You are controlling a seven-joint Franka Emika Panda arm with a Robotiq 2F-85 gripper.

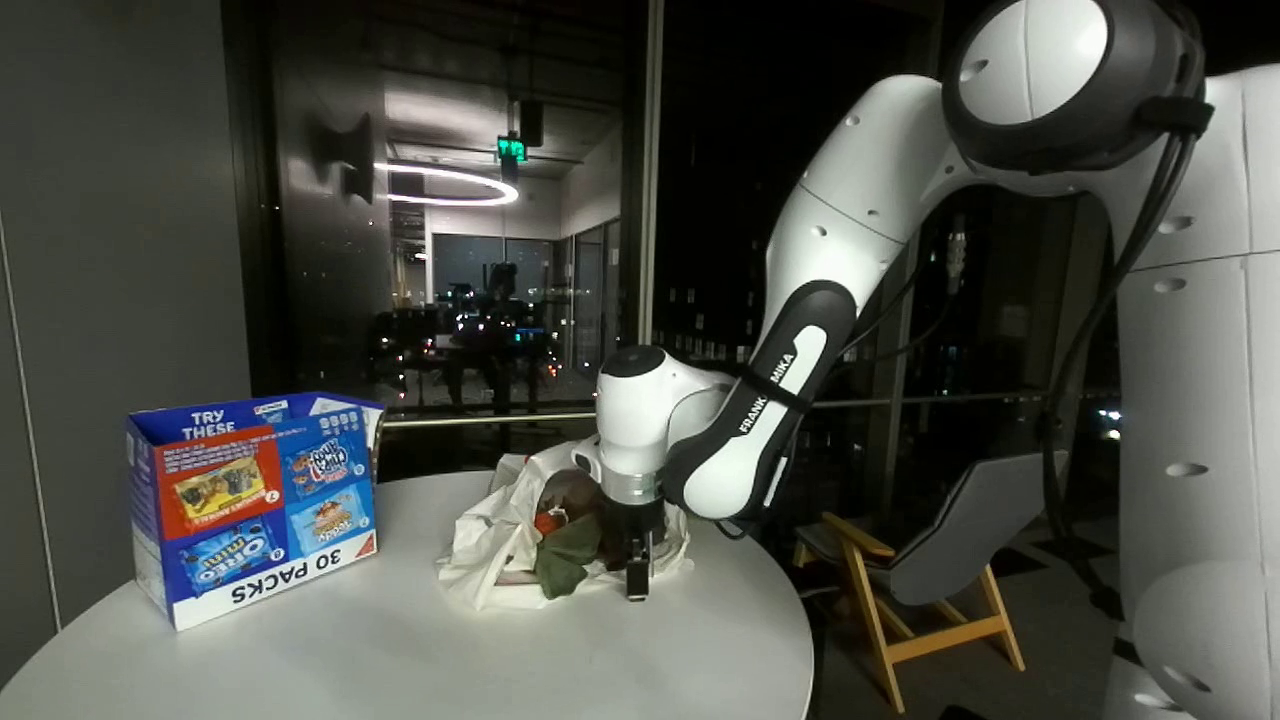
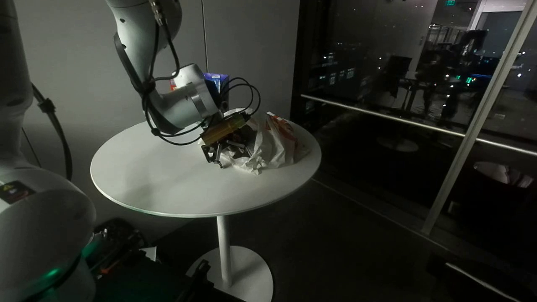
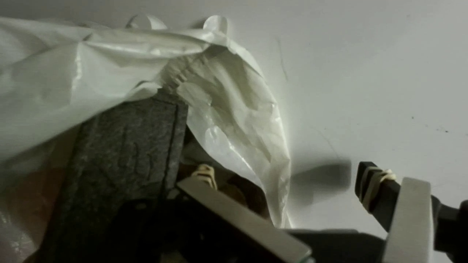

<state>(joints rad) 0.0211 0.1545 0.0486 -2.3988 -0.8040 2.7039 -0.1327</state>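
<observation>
A crumpled white plastic bag (image 1: 490, 535) lies open on a round white table (image 1: 480, 665). It also shows in an exterior view (image 2: 270, 147) and in the wrist view (image 3: 246, 113). Inside it are a dark grey flat-sided thing (image 3: 124, 146) and brown things partly hidden. An exterior view shows a dark green thing (image 1: 568, 558) at the bag's mouth. My gripper (image 3: 289, 179) is open with nothing held. One finger is over the bag's opening; the other is outside, above the table, with the bag's edge between them. Whether a finger touches the bag, I cannot tell.
A blue and red snack box (image 1: 260, 510) stands on the table beyond the bag; its top shows in an exterior view (image 2: 218, 77). A wooden-framed chair (image 1: 920, 570) stands beside the table. Dark windows with a metal rail (image 2: 377, 115) are behind.
</observation>
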